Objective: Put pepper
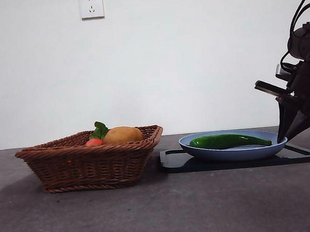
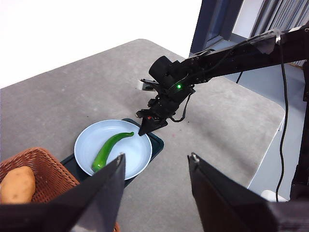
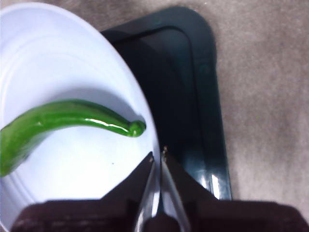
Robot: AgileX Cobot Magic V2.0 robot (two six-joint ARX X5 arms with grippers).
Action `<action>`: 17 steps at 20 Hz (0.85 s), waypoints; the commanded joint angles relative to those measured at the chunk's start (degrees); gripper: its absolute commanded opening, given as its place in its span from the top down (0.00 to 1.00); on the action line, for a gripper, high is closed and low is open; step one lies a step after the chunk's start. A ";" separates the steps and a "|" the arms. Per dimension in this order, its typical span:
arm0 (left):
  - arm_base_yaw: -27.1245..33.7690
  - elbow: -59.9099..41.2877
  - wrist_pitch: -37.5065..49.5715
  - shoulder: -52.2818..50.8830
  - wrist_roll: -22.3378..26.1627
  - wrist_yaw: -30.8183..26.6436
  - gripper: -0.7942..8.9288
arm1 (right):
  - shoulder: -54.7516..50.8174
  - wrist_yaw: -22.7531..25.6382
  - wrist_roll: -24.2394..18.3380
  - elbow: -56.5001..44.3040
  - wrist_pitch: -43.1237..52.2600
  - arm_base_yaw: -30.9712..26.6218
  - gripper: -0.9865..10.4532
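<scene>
Right claw (image 3: pixel 158 155) closed, low; left claw (image 2: pixel 155 165) spread, raised.

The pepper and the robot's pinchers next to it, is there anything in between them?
Nothing but bare blue plate. The right wrist view shows the right gripper, jaws shut on the plate's rim, with only empty plate surface between it and the pepper.

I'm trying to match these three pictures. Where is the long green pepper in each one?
Front view: the pepper lies in the blue plate, right of the basket.
Left wrist view: it lies slantwise across the plate, beside the right gripper.
Right wrist view: its tapered end curves across the plate, just beyond the closed fingers.
Shared landmark: the blue plate on its dark tray.
</scene>
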 commanded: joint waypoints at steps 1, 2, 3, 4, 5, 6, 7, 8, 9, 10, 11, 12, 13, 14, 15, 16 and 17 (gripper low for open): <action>-0.57 1.25 0.24 0.37 -0.39 -0.09 0.68 | 1.86 -0.48 0.55 1.36 0.70 0.04 0.91; -0.57 1.25 0.09 0.37 -0.39 -0.09 0.68 | 1.86 -0.48 0.55 1.36 0.68 0.04 0.90; -0.57 1.25 -0.15 0.37 -0.39 -0.11 0.68 | 1.86 -0.48 0.52 1.36 0.48 0.04 0.87; -0.55 1.25 -0.52 0.37 -0.37 -0.11 0.68 | 1.86 -0.50 0.52 1.36 0.22 0.04 0.83; -0.55 1.25 -0.87 0.37 -0.37 -0.13 0.68 | 1.81 -0.50 0.48 1.36 -0.13 0.04 0.79; -0.55 1.25 -1.38 0.37 -0.35 -0.15 0.68 | 1.77 -0.48 0.44 1.36 -0.66 0.04 0.77; -0.55 1.25 -1.68 0.37 -0.31 -0.17 0.68 | 1.40 -0.42 0.07 1.36 -1.20 0.04 0.75; -0.55 1.25 -1.92 0.37 -0.13 -0.17 0.68 | 0.59 -0.26 0.04 1.36 -1.95 -0.11 0.75; -0.55 1.25 -2.12 0.37 0.02 -0.20 0.68 | -0.68 -0.07 0.02 1.36 -2.58 -0.35 0.75; -0.55 1.25 -2.43 0.37 0.09 -0.20 0.68 | -2.99 -0.04 -0.09 1.36 -3.67 -0.90 0.74; -0.55 1.25 -2.69 0.37 0.15 -0.22 0.68 | -5.44 -0.07 -0.68 1.36 -4.63 -1.22 0.74; -0.55 1.25 -2.91 0.37 0.28 -0.28 0.68 | -9.01 0.09 -1.27 1.36 -5.86 -1.31 0.74; -0.55 1.25 -2.93 0.42 0.31 -0.68 0.68 | -12.70 0.04 -1.97 1.36 -6.99 -1.31 0.74; -0.55 1.25 -2.95 0.42 0.70 -1.70 0.68 | -16.70 -0.11 -2.93 1.36 -8.41 -1.29 0.74; -0.55 1.25 -3.19 0.42 1.75 -2.56 0.68 | -20.79 -0.17 -4.04 1.36 -10.27 -1.16 0.74; -0.55 1.25 -3.61 0.42 2.12 -3.39 0.68 | -25.14 -0.31 -5.55 1.36 -12.44 -0.61 0.74; -0.52 1.25 -4.22 0.42 2.67 -3.41 0.68 | -29.24 -0.28 -6.56 1.36 -14.82 0.37 0.74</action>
